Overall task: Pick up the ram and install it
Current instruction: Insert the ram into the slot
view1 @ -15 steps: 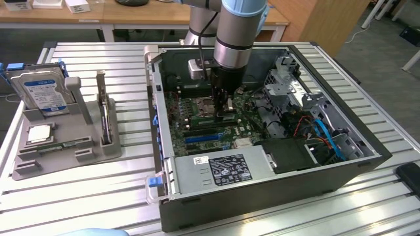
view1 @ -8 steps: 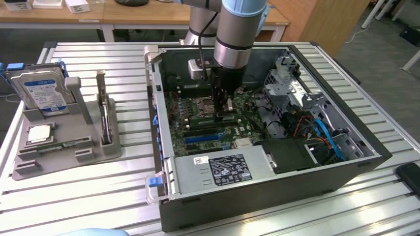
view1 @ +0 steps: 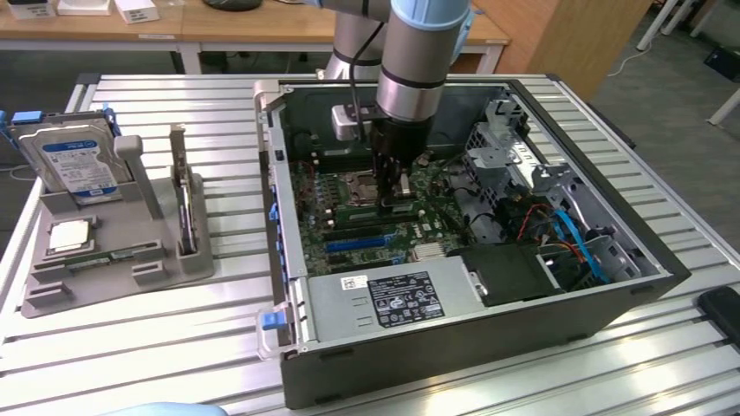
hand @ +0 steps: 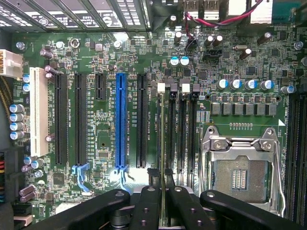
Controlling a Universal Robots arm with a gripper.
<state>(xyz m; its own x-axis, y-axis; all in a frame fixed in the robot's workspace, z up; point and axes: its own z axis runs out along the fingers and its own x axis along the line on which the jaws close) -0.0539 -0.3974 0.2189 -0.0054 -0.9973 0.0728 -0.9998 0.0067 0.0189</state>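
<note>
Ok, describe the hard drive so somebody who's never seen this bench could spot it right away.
Start at the open computer case; on the exterior view's left of it sits a gray holder. The hard drive stands upright at the holder's far end. It is the silver box with a blue-white label, unlike the small square chip lying flat nearby.

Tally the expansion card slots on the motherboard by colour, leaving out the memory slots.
white slot: 1
blue slot: 1
black slots: 4, one of them short
Total: 6
</note>
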